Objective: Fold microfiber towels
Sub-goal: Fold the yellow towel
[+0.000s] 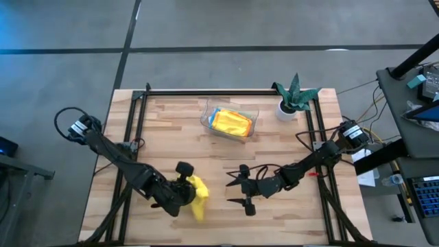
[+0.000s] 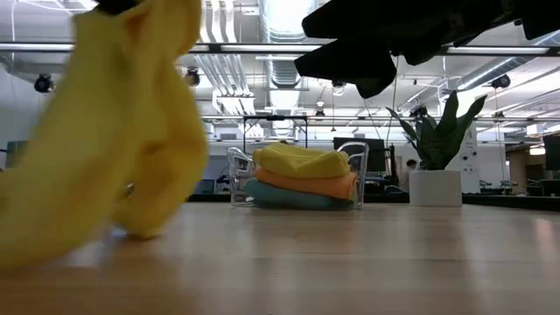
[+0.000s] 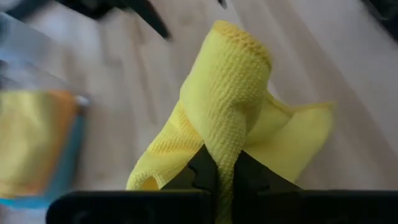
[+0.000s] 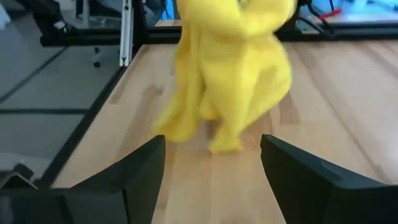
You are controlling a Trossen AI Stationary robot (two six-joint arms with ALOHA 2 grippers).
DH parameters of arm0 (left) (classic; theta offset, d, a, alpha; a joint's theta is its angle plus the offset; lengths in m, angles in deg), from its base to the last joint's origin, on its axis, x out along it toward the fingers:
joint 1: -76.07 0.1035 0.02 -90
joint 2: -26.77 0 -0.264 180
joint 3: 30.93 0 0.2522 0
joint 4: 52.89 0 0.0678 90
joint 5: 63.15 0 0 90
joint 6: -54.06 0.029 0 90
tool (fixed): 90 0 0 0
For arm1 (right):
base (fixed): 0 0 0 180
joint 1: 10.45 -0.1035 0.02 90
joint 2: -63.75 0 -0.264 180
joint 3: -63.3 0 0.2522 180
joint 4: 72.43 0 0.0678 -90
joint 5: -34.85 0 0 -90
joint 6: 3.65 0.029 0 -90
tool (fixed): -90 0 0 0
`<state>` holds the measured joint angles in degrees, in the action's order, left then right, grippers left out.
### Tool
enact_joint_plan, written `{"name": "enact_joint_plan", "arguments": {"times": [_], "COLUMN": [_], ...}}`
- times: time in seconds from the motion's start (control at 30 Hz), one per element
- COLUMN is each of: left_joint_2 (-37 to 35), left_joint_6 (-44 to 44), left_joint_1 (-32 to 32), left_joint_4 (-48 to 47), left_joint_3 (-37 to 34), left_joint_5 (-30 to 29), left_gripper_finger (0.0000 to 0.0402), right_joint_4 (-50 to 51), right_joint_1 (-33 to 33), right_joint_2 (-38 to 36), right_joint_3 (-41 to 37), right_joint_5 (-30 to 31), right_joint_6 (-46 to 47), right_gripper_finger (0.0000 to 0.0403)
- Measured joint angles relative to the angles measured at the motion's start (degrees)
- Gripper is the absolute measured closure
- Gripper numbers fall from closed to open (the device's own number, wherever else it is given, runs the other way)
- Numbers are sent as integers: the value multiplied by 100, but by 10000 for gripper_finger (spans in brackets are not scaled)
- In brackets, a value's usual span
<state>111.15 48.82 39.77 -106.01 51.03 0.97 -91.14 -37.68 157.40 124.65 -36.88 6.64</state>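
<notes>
Two dark fingers of the left hand (image 3: 217, 180) pinch a fold of a bright yellow towel (image 3: 233, 124) between them, near the front of the tabletop (image 1: 288, 144). Its cloth is soft, with a fine nubby weave, and it bunches into a rounded hump above the fingers while loose corners droop down toward the pale wood planks. Just beside it, the right hand (image 1: 241, 192) hovers with its fingers spread wide, holding nothing. Farther back, a clear plastic tray (image 2: 234, 175) holds three folded towels stacked flat: yellow on top, orange under it, turquoise lowest. Near the tray stands a small green plant (image 1: 296, 92) in a white pot.
</notes>
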Motion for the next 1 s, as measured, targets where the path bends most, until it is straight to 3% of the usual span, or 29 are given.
{"name": "enact_joint_plan", "arguments": {"times": [0.17,0.43,0.7,0.83,1.0], "left_joint_2": [-16,-16,0,2,8], "left_joint_6": [602,1097,1317,1341,1173], "left_joint_1": [86,79,55,55,49], "left_joint_4": [371,1721,3355,3970,4257], "left_joint_3": [283,158,-478,-872,-1283], "left_joint_5": [-476,-490,-489,-489,-489], "left_gripper_finger": [401,401,401,401,402], "right_joint_4": [-1,-1,-3,-5,-3], "right_joint_1": [59,78,78,78,82], "right_joint_2": [0,0,0,30,225], "right_joint_3": [0,0,0,0,0], "right_joint_5": [105,152,151,590,619], "right_joint_6": [147,114,113,228,190], "right_gripper_finger": [152,152,152,153,186]}}
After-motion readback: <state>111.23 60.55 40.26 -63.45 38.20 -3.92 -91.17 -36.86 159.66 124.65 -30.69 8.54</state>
